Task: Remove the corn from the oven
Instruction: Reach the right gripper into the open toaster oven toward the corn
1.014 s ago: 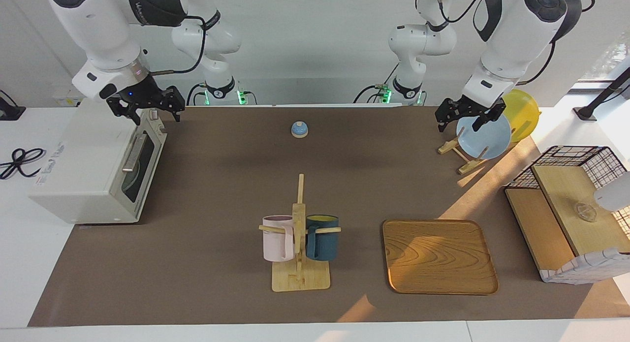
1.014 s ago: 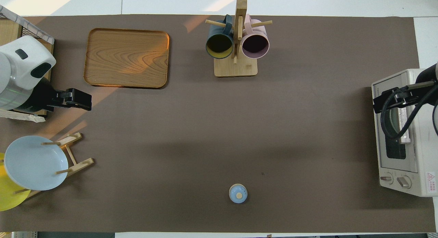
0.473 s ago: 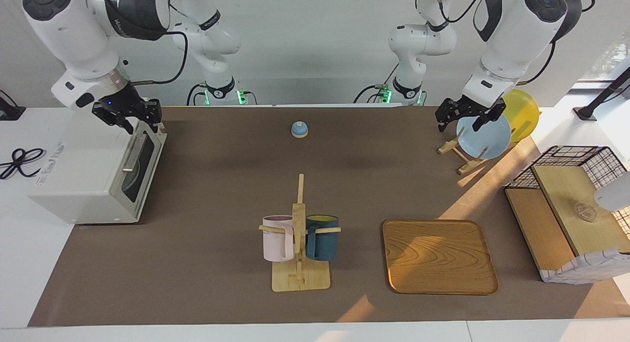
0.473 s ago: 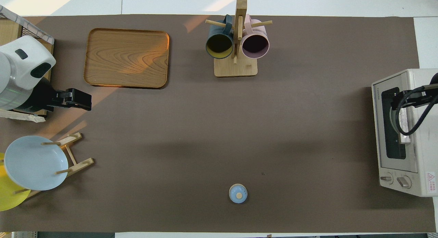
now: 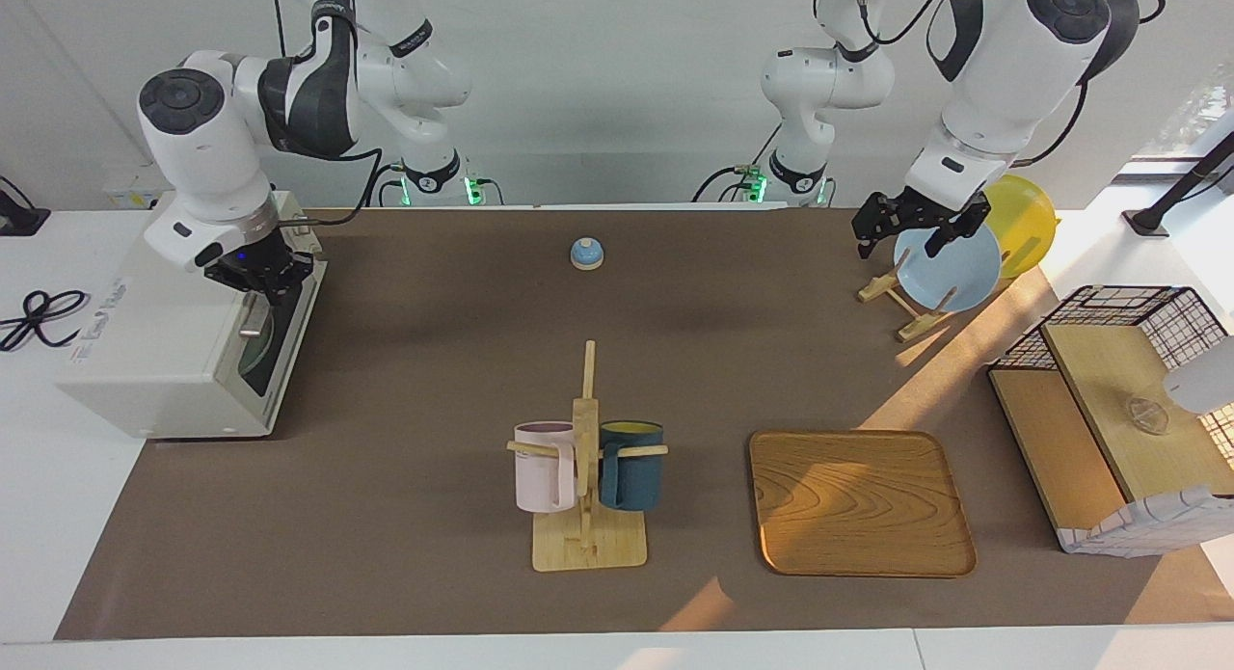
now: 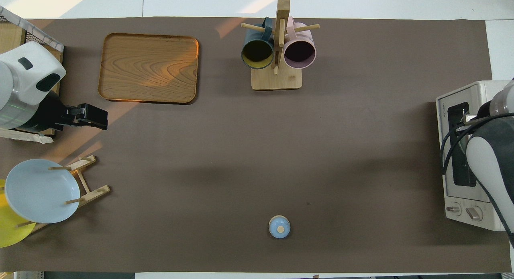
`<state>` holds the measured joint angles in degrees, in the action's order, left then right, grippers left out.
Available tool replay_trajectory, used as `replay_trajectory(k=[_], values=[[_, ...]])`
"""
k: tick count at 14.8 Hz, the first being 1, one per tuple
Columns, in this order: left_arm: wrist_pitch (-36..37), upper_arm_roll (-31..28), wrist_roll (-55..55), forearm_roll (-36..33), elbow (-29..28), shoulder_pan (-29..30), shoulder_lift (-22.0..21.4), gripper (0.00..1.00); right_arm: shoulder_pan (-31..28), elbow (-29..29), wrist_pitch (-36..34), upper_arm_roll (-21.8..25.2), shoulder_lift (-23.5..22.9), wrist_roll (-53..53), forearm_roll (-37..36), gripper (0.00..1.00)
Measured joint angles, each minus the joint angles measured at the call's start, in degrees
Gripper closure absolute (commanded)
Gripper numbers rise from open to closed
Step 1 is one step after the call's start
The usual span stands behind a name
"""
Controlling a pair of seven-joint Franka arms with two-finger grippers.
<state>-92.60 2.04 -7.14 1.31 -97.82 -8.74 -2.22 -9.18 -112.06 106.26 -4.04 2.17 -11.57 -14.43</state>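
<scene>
Brown mat-covered table (image 5: 434, 381). Boxy off-white toaster oven (image 5: 174, 347) sits at the right arm's end of it, glass-windowed door (image 5: 275, 328) closed, metal bar handle (image 5: 253, 313) running along the door's upper edge, two knobs (image 6: 464, 211) on the front panel at the end nearer the robots.

Right gripper (image 5: 258, 275) is down at the oven's top front edge, toward the handle end farther from the robots. Fingers are fully closed; looks clamped on the handle bar, but the wrist covers the contact, so I can't confirm from either view. In the overhead view the right arm covers part of the door and the gripper itself can't be made out.

Corn: not visible. Only a dark window with a pale round shape behind the glass; can't tell what that is.

Left gripper (image 5: 916, 228) waits in the air between the wooden tray and the pale blue plate (image 5: 950, 265) on the wooden plate rack (image 5: 901, 308), jaws spread wide, holding nothing. Yellow plate (image 5: 1027, 222) stands just beside the blue one.

Rest, big to small: wire-and-wood shelf basket (image 5: 1118, 429) at the left arm's end; wooden tray (image 5: 858, 501); wooden mug tree (image 5: 586, 487) with a pink mug (image 5: 542, 468) and a dark blue mug (image 5: 631, 466); small blue bell-shaped knob (image 5: 586, 254) near the robots, mid-table.
</scene>
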Motion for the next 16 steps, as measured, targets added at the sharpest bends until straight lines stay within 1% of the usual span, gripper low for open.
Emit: replay_trajectory(k=[3, 7, 11, 14, 16], values=[[0.0, 0.0, 0.0, 0.0, 0.0, 0.0, 0.0, 0.0, -0.3, -0.4, 0.0, 0.0, -0.1, 0.0, -1.7, 1.0], [0.0, 0.0, 0.0, 0.0, 0.0, 0.0, 0.0, 0.0, -1.4, -2.1, 0.9, 0.1, -0.7, -0.2, -1.7, 1.0], [0.0, 0.0, 0.0, 0.0, 0.0, 0.0, 0.0, 0.0, -1.4, -2.5, 1.2, -0.5, -0.8, -0.3, -1.6, 1.0], [0.0, 0.0, 0.0, 0.0, 0.0, 0.0, 0.0, 0.0, 0.5, -3.6, 2.2, -0.8, -0.8, 1.2, 1.2, 1.0], [0.0, 0.0, 0.0, 0.0, 0.0, 0.0, 0.0, 0.0, 2.3, -5.4, 4.6, -1.0, -1.4, 3.7, 4.4, 1.0]])
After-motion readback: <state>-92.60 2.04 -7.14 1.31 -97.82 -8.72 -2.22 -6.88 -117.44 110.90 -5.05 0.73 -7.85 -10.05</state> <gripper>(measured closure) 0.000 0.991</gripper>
